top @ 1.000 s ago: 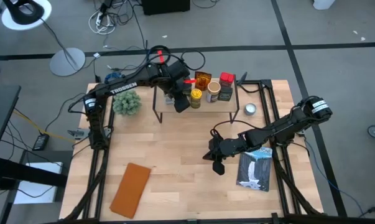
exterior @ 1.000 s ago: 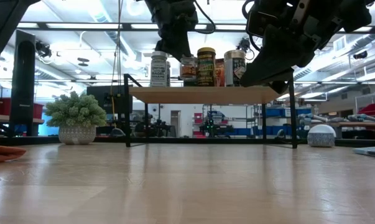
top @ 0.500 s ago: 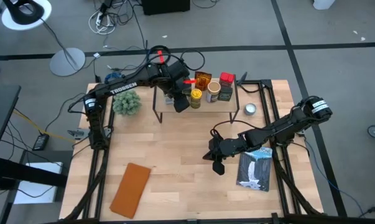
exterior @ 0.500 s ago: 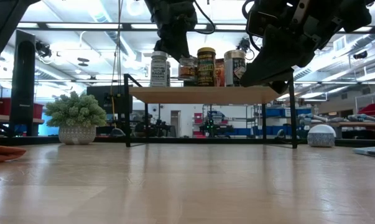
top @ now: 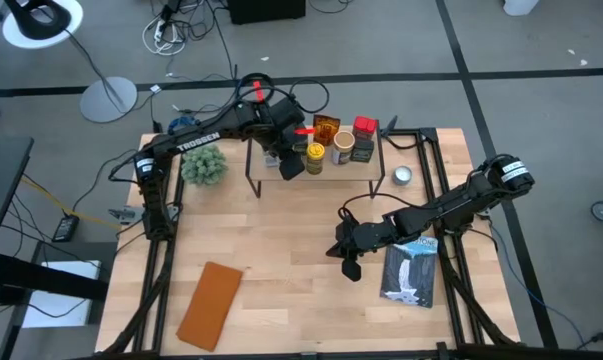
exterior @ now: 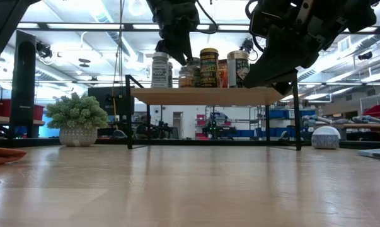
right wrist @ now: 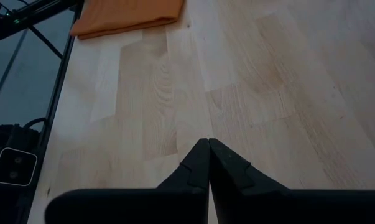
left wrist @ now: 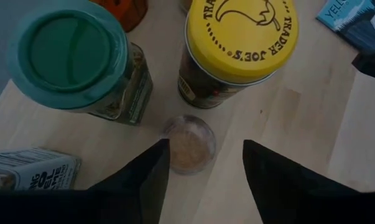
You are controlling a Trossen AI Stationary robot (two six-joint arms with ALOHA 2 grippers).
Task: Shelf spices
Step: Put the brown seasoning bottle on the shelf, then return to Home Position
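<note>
Barely anything has shifted since a second ago except one small thing: the little clear jar that was hanging a touch above the plank under the left gripper now sits down on the shelf, and both arms are parked where they were. From the left wrist view that jar stands right between the two dark fingers, lidless as far as I can tell with tan powder showing, and the fingers are spread wide enough that there's a gap on the right side, so I'd call it released, not gripped. Just past the fingertips is the green-lidded jar on one side and the yellow-lidded Trader Joe's jar on the other, with a white-labelled tin close beside one finger. My read is the jar got tucked into the front gap between those two because the back row is already taken; the high view shows the amber packet and red box there. Tight spot, so pulling out straight up looks like the safe way to avoid knocking the neighbours. Well away from all that, the right gripper hovers low over the bare table with its fingers pressed together and nothing in them, the blue-and-white book beside it, the flat brown pad further off. One small round tin is still on the table next to the shelf leg, so not quite done.
</note>
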